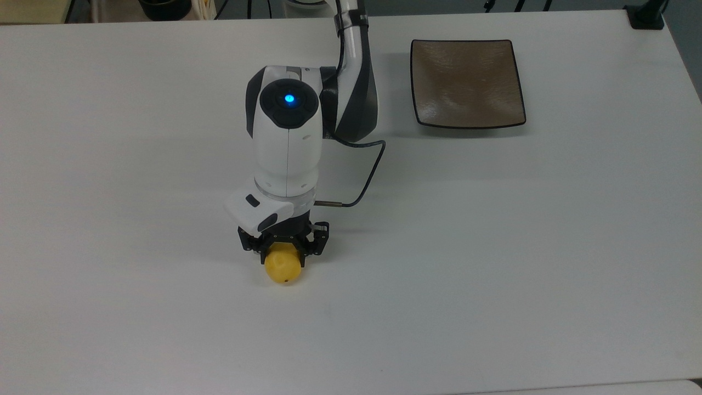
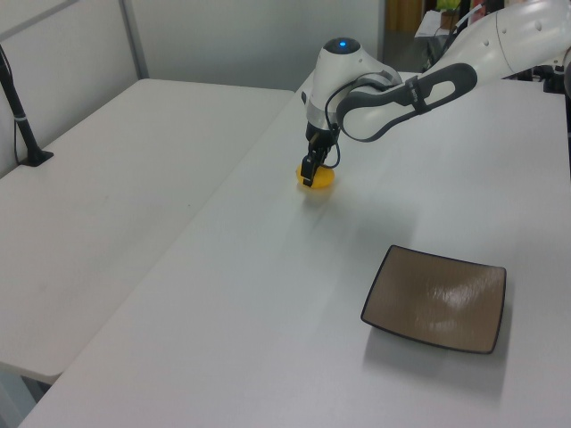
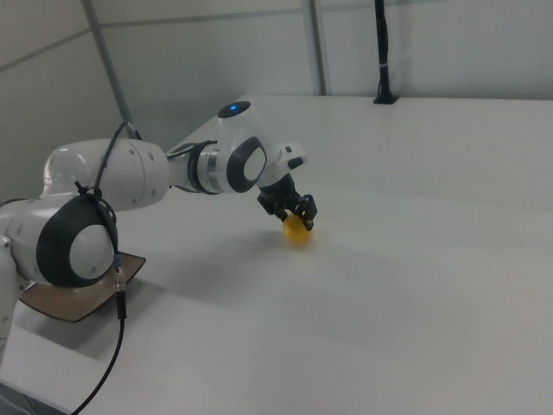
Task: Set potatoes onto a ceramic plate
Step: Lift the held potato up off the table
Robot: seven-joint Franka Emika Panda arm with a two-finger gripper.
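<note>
The small yellow potato (image 1: pixel 283 267) lies on the white table near the front in the top view, with a tiny dark spot at its near end. My gripper (image 1: pixel 283 252) points down over its far half, both black fingers pressed against its sides, so it is shut on the potato. In the left view the potato (image 2: pixel 319 177) sits under the gripper (image 2: pixel 310 175); the right view shows the potato (image 3: pixel 296 230) below the gripper (image 3: pixel 298 218). The square brown plate (image 1: pixel 466 82) stands bare at the top view's back right, far from the gripper. The plate (image 2: pixel 437 299) is near the left view's front.
A black cable (image 1: pixel 364 175) loops from the wrist over the white table (image 1: pixel 521 247). A black post base (image 1: pixel 647 16) stands at the top view's far right corner. A second table with a black clamp post (image 2: pixel 22 125) adjoins on the left view's left.
</note>
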